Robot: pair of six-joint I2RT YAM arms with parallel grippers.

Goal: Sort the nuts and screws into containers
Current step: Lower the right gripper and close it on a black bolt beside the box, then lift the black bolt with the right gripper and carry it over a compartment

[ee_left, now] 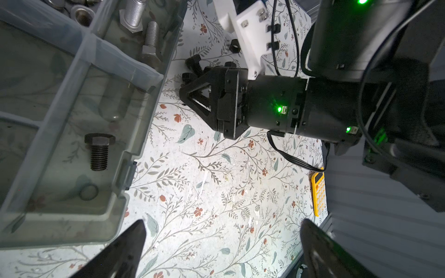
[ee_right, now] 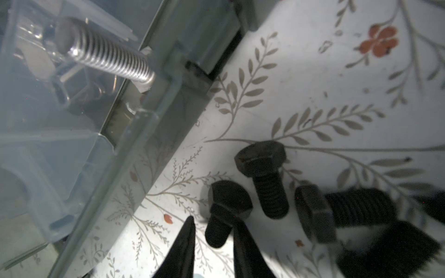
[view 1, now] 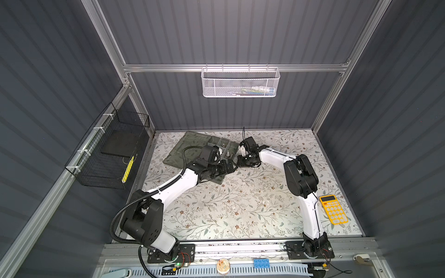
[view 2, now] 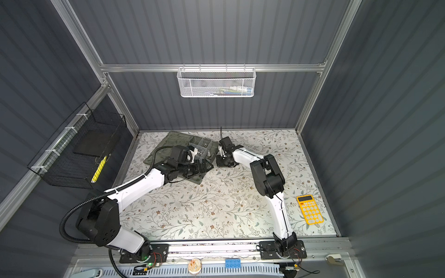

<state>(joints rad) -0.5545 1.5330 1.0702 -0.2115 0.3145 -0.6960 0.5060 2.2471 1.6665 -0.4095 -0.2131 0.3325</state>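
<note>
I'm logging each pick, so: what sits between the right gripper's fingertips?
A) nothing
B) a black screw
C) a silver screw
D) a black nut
B: in the right wrist view the right gripper straddles the shank of a black screw lying on the table.

Organizer box (ee_left: 60,228) of smooth, translucent grey-green plastic with paler, cloudy plastic dividers (ee_left: 115,55); black screws (ee_right: 262,178) matt dark metal, coarsely threaded; silver screw (ee_right: 108,55) bright, glossy metal; table covering (ee_left: 216,192) — smooth printed sheet, scuffed and flaked in places.
</note>
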